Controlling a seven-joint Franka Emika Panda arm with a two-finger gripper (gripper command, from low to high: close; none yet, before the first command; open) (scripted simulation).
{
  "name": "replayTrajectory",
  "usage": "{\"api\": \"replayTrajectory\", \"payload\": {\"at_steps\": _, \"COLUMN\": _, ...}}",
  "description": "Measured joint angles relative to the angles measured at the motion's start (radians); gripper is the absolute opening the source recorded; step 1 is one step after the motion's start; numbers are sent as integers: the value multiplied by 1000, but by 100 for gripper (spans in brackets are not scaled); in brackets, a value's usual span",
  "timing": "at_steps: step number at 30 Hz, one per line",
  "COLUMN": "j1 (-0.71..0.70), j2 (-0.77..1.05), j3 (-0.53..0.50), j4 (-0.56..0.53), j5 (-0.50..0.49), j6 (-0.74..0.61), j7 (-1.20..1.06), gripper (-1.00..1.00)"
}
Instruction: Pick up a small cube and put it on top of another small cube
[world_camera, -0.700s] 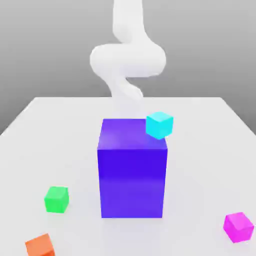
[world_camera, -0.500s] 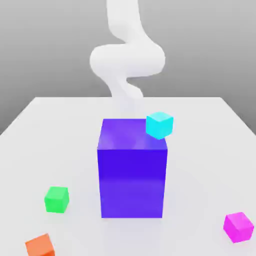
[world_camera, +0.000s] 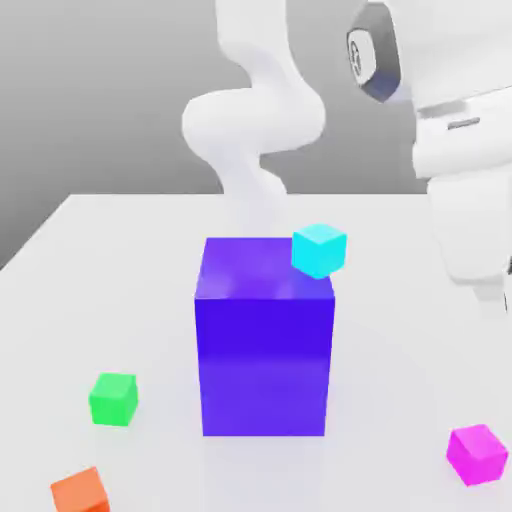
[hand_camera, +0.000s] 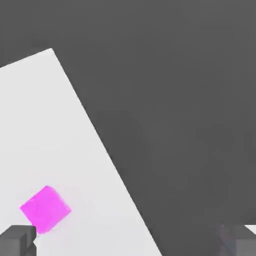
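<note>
Magenta cube (world_camera: 477, 454) sits on the white table (world_camera: 120, 260) near its front edge, toward the exterior view's right corner, untouched. Green cube (world_camera: 113, 399) rests well apart, toward the opposite side, with the big blue-purple block (world_camera: 265, 350) between them. High over the magenta cube, the gripper (hand_camera: 127, 240) hangs with fingers (hand_camera: 17, 239) spread wide, holding nothing.

White glossy table (world_camera: 120, 260); plain grey backdrop behind; soft even light, faint reflections.
</note>
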Motion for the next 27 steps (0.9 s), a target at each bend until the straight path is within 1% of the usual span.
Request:
{"api": "replayTrajectory", "payload": {"at_steps": 5, "j1": 44, "j2": 152, "j3": 29, "j4": -12, "j5": -50, "j6": 64, "j7": -144, "gripper": 0}}
{"api": "replayTrajectory", "payload": {"at_steps": 11, "j1": 97, "j2": 322, "j3": 44, "j4": -25, "j5": -203, "j6": 148, "j7": -240, "gripper": 0}}
{"api": "replayTrajectory", "payload": {"at_steps": 15, "j1": 96, "j2": 465, "j3": 53, "j4": 1, "j5": -215, "j6": 257, "j7": -254, "gripper": 0}}
{"api": "replayTrajectory", "payload": {"at_steps": 16, "j1": 94, "j2": 490, "j3": 56, "j4": 5, "j5": -213, "j6": 275, "j7": -256, "gripper": -100}}
{"api": "replayTrajectory", "payload": {"at_steps": 22, "j1": 93, "j2": 502, "j3": 57, "j4": 8, "j5": -213, "j6": 282, "j7": -257, "gripper": -100}}
{"api": "replayTrajectory", "payload": {"at_steps": 24, "j1": 97, "j2": 463, "j3": 52, "j4": 0, "j5": -218, "j6": 252, "j7": -254, "gripper": -100}}
{"api": "replayTrajectory", "payload": {"at_steps": 27, "j1": 102, "j2": 361, "j3": 46, "j4": -22, "j5": -225, "j6": 172, "j7": -248, "gripper": -100}}
